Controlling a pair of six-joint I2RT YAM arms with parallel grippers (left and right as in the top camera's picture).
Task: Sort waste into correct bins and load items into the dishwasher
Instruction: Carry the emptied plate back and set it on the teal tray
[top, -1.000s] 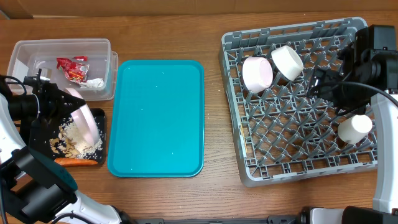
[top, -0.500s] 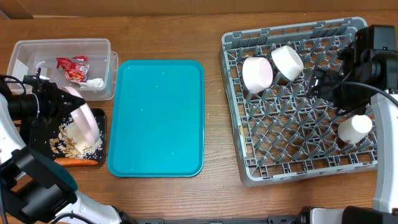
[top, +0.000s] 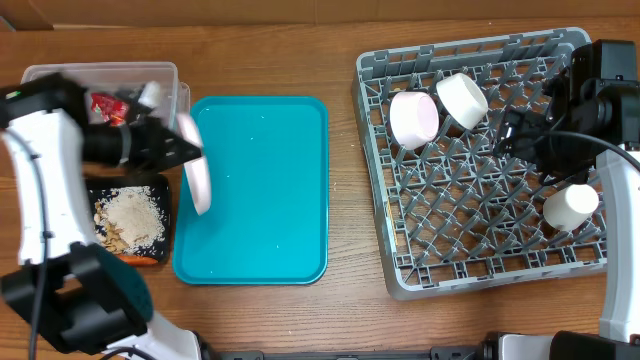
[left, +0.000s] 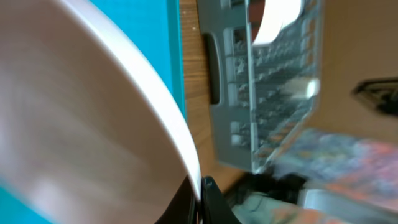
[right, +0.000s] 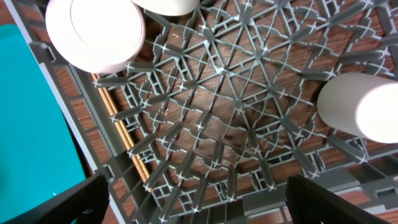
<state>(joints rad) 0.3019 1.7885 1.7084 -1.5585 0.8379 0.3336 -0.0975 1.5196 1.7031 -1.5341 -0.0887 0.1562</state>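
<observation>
Over teal tray (top: 262, 205) edge, smooth round white plate (top: 197, 172), tilted

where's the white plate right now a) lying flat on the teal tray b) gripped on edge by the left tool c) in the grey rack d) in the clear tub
b: the left tool pinches the plate on edge over the teal tray's left rim.
</observation>
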